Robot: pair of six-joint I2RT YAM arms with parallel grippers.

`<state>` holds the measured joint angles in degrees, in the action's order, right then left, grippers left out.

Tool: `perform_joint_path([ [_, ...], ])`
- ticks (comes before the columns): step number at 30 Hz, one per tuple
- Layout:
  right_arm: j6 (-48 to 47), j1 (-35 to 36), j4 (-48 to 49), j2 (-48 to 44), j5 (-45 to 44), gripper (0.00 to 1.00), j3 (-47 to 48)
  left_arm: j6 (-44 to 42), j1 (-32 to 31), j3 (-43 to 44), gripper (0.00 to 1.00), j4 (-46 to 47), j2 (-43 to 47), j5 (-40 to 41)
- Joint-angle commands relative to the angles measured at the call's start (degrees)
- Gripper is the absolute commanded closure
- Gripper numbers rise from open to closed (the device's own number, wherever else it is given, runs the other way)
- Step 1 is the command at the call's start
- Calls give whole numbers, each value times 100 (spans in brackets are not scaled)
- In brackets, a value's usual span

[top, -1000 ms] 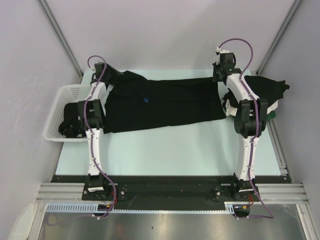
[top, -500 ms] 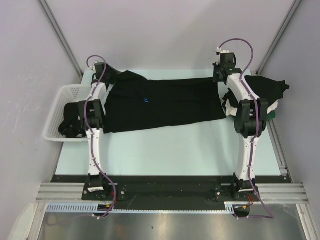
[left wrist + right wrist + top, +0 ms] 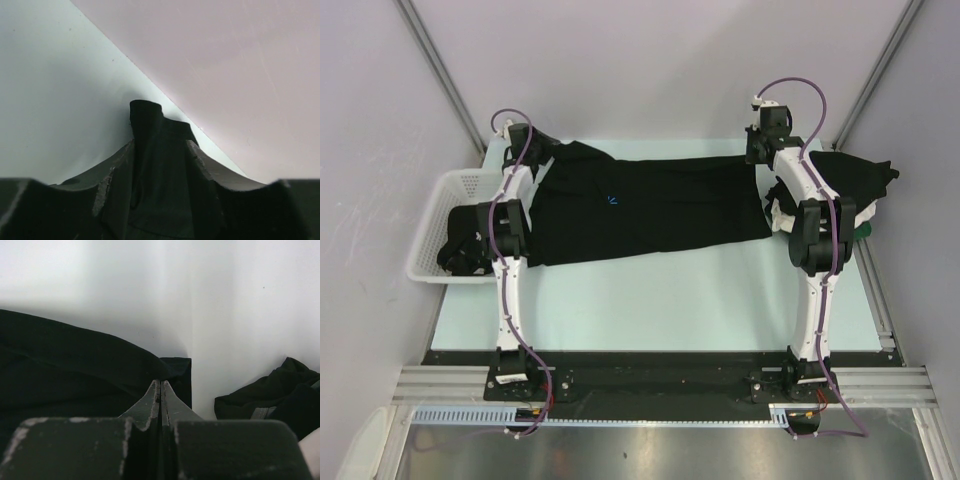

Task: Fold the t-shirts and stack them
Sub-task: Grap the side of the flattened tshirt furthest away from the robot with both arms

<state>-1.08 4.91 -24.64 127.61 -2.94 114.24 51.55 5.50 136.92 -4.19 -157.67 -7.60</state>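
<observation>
A black t-shirt (image 3: pixel 660 205) with a small blue starburst mark (image 3: pixel 611 200) lies spread across the far half of the table. My left gripper (image 3: pixel 545 150) is at its far left corner, closing on a bunch of the black cloth (image 3: pixel 150 120) that sticks out past the fingertips (image 3: pixel 192 150). My right gripper (image 3: pixel 752 158) is at its far right corner; the jaws are pressed together at the shirt's edge (image 3: pixel 75 355), with the corner just beyond them. A pile of black, white and green shirts (image 3: pixel 855 180) lies at the right edge and shows in the right wrist view (image 3: pixel 270 390).
A white mesh basket (image 3: pixel 440 185) stands off the table's left edge with black clothing (image 3: pixel 460 245) in it. Pale walls close in behind and on both sides. The near half of the table (image 3: pixel 660 300) is bare.
</observation>
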Motion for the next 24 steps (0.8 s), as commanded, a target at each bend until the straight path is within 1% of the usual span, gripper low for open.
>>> perform_joint_path([
  [1,-15,28,30,-79,13,100,108,83,21,238,54,322,-177,65],
  [4,-15,28,21,-79,13,100,108,75,22,247,61,374,-186,4],
  [5,-24,28,21,-87,13,100,99,75,22,247,67,392,-203,-22],
  [7,-32,28,12,-87,-5,100,90,83,22,256,70,401,-212,-49],
  [8,-41,28,12,-96,-5,100,90,83,22,247,75,392,-221,-58],
  [10,-59,28,12,-114,-5,100,73,92,22,247,80,401,-230,-119],
  [12,-59,28,12,-114,-14,100,55,92,22,247,95,401,-238,-163],
  [13,-59,19,12,-122,-5,100,46,92,30,247,100,401,-230,-189],
  [19,-50,28,-23,-131,21,100,29,39,22,160,100,392,-151,-312],
  [21,-15,28,-23,-131,39,100,29,22,4,2,100,392,-45,-409],
  [22,-6,37,-49,-131,39,100,37,22,4,-77,100,618,85,-444],
  [24,20,45,-49,-123,65,100,20,-39,-40,-367,100,752,253,-576],
])
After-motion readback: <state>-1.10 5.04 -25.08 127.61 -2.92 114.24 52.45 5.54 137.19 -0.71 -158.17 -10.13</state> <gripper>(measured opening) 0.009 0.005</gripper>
